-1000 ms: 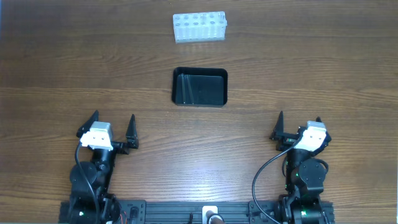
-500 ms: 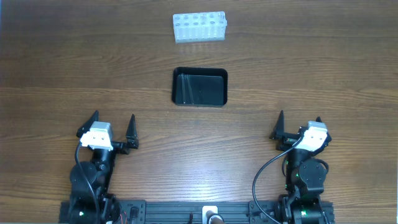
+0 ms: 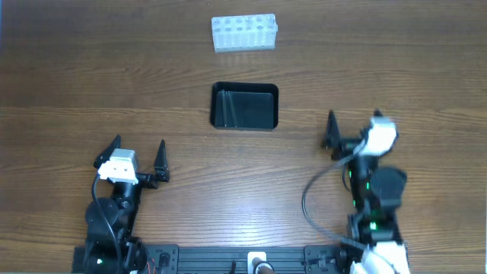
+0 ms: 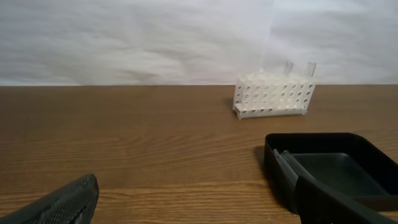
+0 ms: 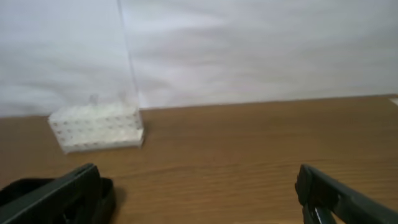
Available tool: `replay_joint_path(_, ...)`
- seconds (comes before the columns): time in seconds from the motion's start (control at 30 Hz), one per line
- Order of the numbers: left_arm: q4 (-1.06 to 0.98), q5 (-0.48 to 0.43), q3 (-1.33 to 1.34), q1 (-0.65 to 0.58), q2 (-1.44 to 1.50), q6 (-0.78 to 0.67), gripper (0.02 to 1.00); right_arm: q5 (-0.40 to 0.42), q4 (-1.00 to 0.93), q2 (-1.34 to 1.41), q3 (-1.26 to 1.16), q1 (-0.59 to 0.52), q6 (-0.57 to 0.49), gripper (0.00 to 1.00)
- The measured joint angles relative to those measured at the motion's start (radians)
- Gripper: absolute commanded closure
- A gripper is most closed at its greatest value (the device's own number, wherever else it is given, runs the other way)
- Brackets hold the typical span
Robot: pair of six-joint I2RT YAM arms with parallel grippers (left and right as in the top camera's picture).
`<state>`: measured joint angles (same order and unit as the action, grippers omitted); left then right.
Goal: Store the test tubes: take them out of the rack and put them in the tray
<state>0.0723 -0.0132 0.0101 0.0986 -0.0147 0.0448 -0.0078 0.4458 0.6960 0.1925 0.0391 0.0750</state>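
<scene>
A white test tube rack (image 3: pixel 243 33) stands at the far middle of the table, and two clear tubes (image 4: pixel 300 67) stick up at one end of it. The black tray (image 3: pixel 244 106) sits just in front of the rack, with what looks like a clear tube (image 4: pixel 285 164) lying along its inner wall. My left gripper (image 3: pixel 138 152) is open above the table at the near left, far from both. To the right of the tray, my right gripper (image 3: pixel 354 125) is open, lifted off the table and holding nothing. In the right wrist view the rack (image 5: pixel 96 127) stands ahead, with the tray (image 5: pixel 25 190) partly behind a finger.
The wooden table (image 3: pixel 396 61) is bare around the rack and tray. A white backdrop (image 4: pixel 124 37) closes off the far edge behind the rack.
My right arm has lifted and moved forward toward the tray, its gripper still open. The left arm, rack and tray have stayed put.
</scene>
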Motion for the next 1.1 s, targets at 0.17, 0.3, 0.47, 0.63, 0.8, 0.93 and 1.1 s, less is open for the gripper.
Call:
replay_joint_path(0.17, 0.000, 0.000, 0.000, 0.000, 0.000, 0.000, 0.018, -0.090, 0.020, 0.351, 0.216, 0.008, 0.000, 0.007)
replay_joint_path(0.3, 0.000, 0.000, 0.000, 0.000, 0.000, 0.000, 0.018, -0.123, 0.018, 0.606, 0.386, 0.056, 0.000, 0.007)
replay_joint_path(0.47, 0.000, -0.003, 0.000, 0.000, 0.000, 0.000, 0.018, -0.141, -0.046, 0.831, 0.579, 0.136, 0.000, 0.009)
replay_joint_path(0.63, 0.000, -0.003, 0.000, 0.000, 0.000, 0.000, 0.018, -0.150, -0.222, 0.992, 0.809, 0.216, 0.000, 0.009)
replay_joint_path(0.8, 0.000, -0.003, 0.000, 0.000, 0.000, 0.000, 0.020, -0.152, -0.438, 1.117, 1.061, 0.277, 0.000, 0.012)
replay_joint_path(0.93, 0.000, -0.003, 0.000, 0.000, 0.000, 0.000, 0.018, -0.152, -0.521, 1.221, 1.227, 0.301, 0.008, 0.009)
replay_joint_path(1.1, 0.000, -0.003, 0.000, 0.000, 0.000, 0.000, 0.018, -0.152, -0.605, 1.363, 1.411, 0.313, 0.031, 0.016)
